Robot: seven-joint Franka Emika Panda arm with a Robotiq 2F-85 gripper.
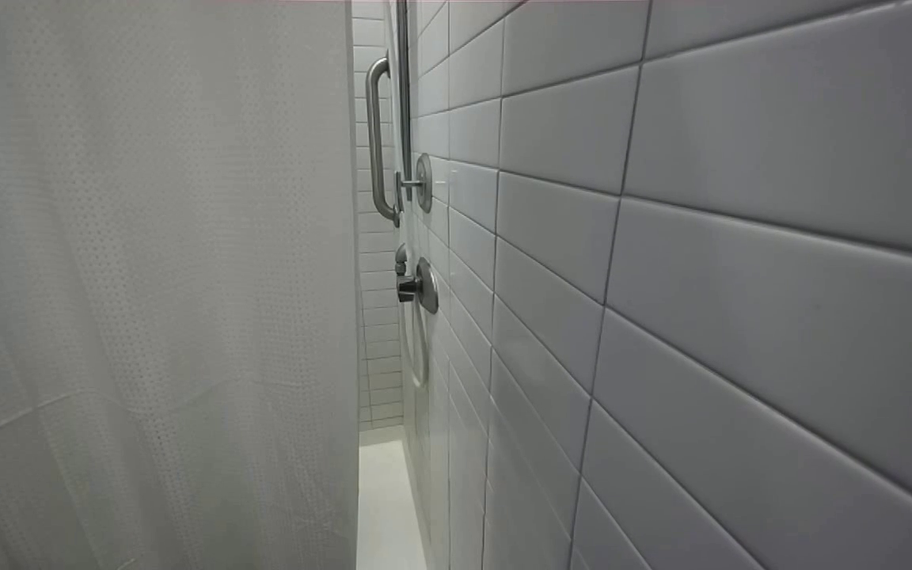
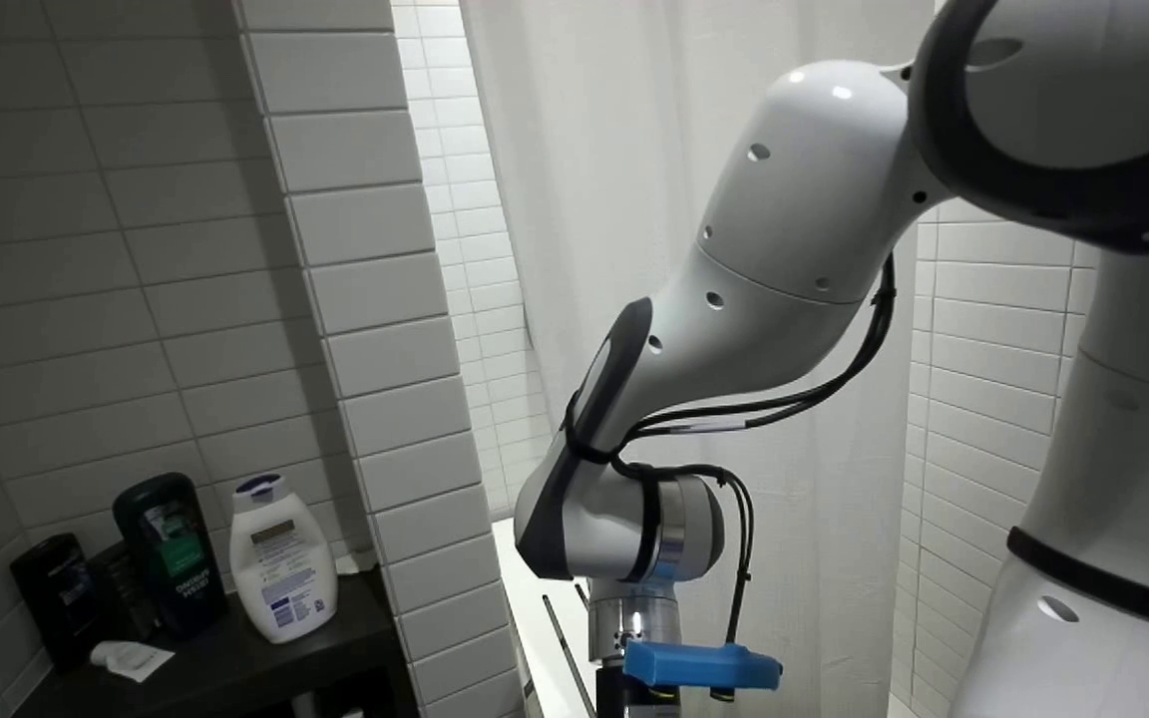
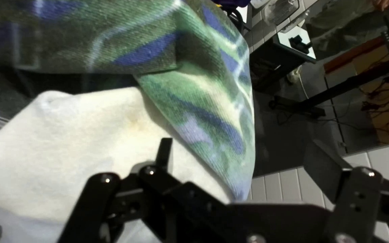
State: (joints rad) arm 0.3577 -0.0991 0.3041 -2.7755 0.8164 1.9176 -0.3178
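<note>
In the wrist view, the gripper (image 3: 243,155) spanned four to eight o'clock, its jaws wide apart. A green-and-blue patterned cloth (image 3: 194,101) spread from ten o'clock through twelve down to five, its corner showing between the jaws, with pale fabric (image 3: 79,135) towards nine; contact could not be told. In an exterior view, a white bottle (image 2: 282,558) stood at eight o'clock on a dark shelf (image 2: 245,663).
</note>
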